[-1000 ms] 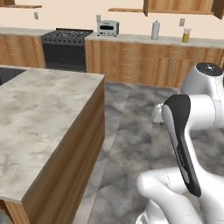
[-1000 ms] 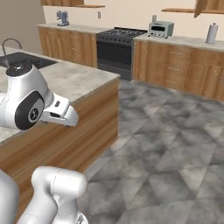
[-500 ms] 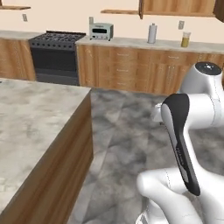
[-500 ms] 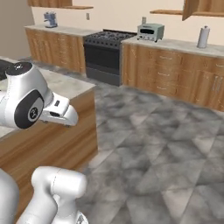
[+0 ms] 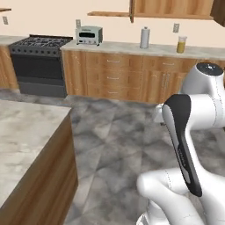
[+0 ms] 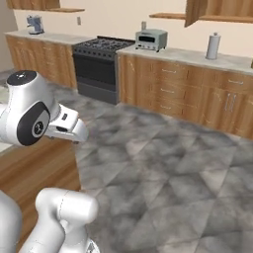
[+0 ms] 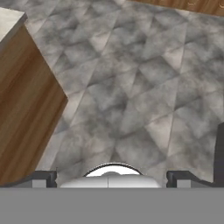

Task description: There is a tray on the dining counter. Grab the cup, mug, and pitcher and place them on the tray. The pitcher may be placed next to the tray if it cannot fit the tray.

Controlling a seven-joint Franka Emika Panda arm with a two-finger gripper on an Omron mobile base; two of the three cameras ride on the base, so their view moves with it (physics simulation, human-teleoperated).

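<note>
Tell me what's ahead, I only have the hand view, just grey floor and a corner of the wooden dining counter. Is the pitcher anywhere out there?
Observer: Yes. In the left base view the pitcher stands on the back wall counter, across the floor.
Operator: What's next to it?
Observer: A grey metal cylinder stands on the same counter to the pitcher's left, apart from it.
Operator: Anything else along that wall?
Observer: A black stove sits further left, with a toaster on the counter just to its right.
</note>
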